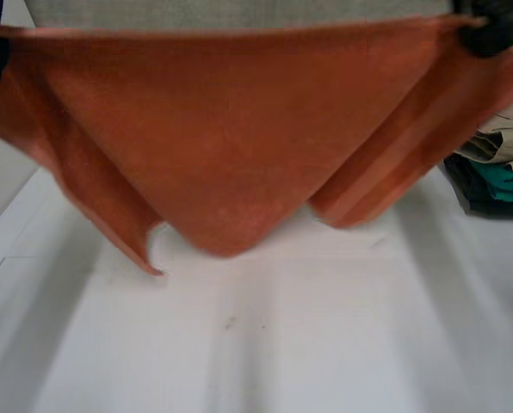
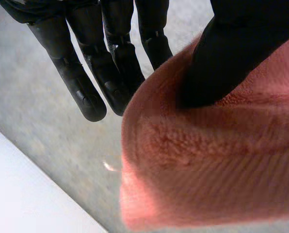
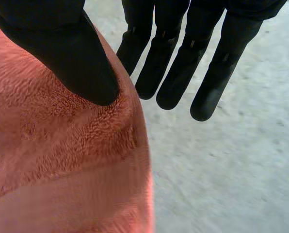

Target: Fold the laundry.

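Well, starting at the left, the left hand [image 2: 236, 53] had its thumb pressed down on one top corner of the orange towel [image 1: 231, 138], pinching the cloth, while its other fingers [image 2: 86, 92] stuck out straight beside the fold. From there the towel stretched across in a tight, nearly level top edge and hung down over the white table [image 1: 282, 344] in a broad point, with a loose flap trailing behind on either side. The left flap drooped lower than the right one. I couldn't tell whether the lowest tips touched the table.

Further right, the right hand [image 3: 57, 48] gripped the other top corner the same way: thumb clamped on the cloth, fingers [image 3: 207, 92] straight and clear of it. Beyond that hand, a pile of clothes [image 1: 497, 176] sat at the table's edge.

To my eye the towel was being spread before folding. Doing it well would mean holding both pinches firm, keeping the top edge taut and level, then lowering so the hanging point landed first and the cloth was drawn flat, with the side flaps not bunched underneath and well away from the pile.
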{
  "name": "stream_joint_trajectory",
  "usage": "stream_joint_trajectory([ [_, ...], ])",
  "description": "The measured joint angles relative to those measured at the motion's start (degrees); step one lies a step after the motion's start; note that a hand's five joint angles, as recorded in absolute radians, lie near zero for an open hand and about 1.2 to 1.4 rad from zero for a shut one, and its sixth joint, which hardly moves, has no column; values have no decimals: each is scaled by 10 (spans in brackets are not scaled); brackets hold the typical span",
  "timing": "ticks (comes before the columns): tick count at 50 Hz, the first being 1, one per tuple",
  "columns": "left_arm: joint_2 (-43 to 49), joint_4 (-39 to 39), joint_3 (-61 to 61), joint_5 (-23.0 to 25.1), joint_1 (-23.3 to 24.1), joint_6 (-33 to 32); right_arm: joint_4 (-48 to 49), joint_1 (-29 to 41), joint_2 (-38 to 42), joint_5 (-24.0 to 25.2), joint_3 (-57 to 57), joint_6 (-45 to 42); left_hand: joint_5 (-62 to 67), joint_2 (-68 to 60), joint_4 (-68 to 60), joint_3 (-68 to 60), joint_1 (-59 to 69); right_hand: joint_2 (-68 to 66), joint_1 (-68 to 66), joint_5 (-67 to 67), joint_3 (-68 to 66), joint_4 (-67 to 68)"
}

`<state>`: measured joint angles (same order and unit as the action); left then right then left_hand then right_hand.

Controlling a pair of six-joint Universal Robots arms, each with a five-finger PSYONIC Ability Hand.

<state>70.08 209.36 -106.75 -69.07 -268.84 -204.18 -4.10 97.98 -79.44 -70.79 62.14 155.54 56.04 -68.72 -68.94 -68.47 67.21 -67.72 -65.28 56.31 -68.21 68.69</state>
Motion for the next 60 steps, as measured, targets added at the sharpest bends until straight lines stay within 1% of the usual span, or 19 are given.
stream_joint_trajectory([
  [2,4,-14,1,4,-3,0,-23,-11,-18,4,2,-7,0,0,0,0,0,0,0,0,0,0],
  [4,17,-50,4,17,-7,0,-91,-34,-54,13,5,-32,0,0,0,0,0,0,0,0,0,0],
  [9,61,-112,20,47,-7,-1,-176,-38,-57,11,9,-91,0,0,0,0,0,0,0,0,0,0],
  [12,107,-147,38,59,-7,-2,-205,-24,-30,-1,10,-128,0,0,0,0,0,0,0,4,0,0],
  [15,191,-183,81,64,-7,-5,-221,-3,17,-25,6,-164,0,0,0,0,0,0,0,5,0,0],
  [18,265,-203,131,63,-6,-7,-221,24,96,-71,-23,-197,0,0,0,0,0,0,0,5,0,0],
  [20,304,-209,165,60,-4,-9,-214,31,124,-86,-40,-201,0,0,0,0,0,0,0,5,0,0],
  [23,388,-215,259,44,5,-19,-172,46,192,-116,-95,-200,0,0,0,0,0,0,0,5,0,0],
  [26,451,-206,363,18,23,-29,-93,57,235,-138,-149,-182,0,0,0,0,0,0,0,5,-1,0],
  [27,473,-195,409,6,31,-32,-36,63,254,-151,-178,-167,0,0,0,0,0,0,0,5,-1,0],
  [30,515,-126,518,-23,49,-36,106,71,275,-177,-224,-139,0,-1,0,0,0,0,0,5,-1,0],
  [33,530,3,581,-46,62,-30,280,76,281,-194,-249,-122,0,-1,0,0,0,0,0,5,-1,0],
  [35,529,62,592,-55,65,-24,333,78,281,-196,-253,-118,0,-1,0,0,0,0,0,5,-1,0],
  [37,523,116,594,-64,68,-15,398,79,280,-194,-255,-114,0,-1,0,0,0,0,0,9,-1,0],
  [39,516,142,585,-70,68,-6,426,79,280,-189,-252,-111,0,-1,0,0,0,0,0,13,-1,0],
  [43,504,146,545,-75,67,6,442,78,278,-174,-228,-103,4,-1,0,0,0,0,0,14,-1,0],
  [47,495,131,479,-75,66,10,432,75,275,-149,-176,-96,4,-1,0,0,0,0,0,14,-1,1],
  [56,478,102,295,-64,66,3,358,63,278,-59,-27,-92,4,-1,0,0,0,0,0,15,-1,1],
  [60,475,82,219,-56,69,-12,317,57,298,-42,23,-96,4,-1,0,0,0,0,0,15,-1,1],
])
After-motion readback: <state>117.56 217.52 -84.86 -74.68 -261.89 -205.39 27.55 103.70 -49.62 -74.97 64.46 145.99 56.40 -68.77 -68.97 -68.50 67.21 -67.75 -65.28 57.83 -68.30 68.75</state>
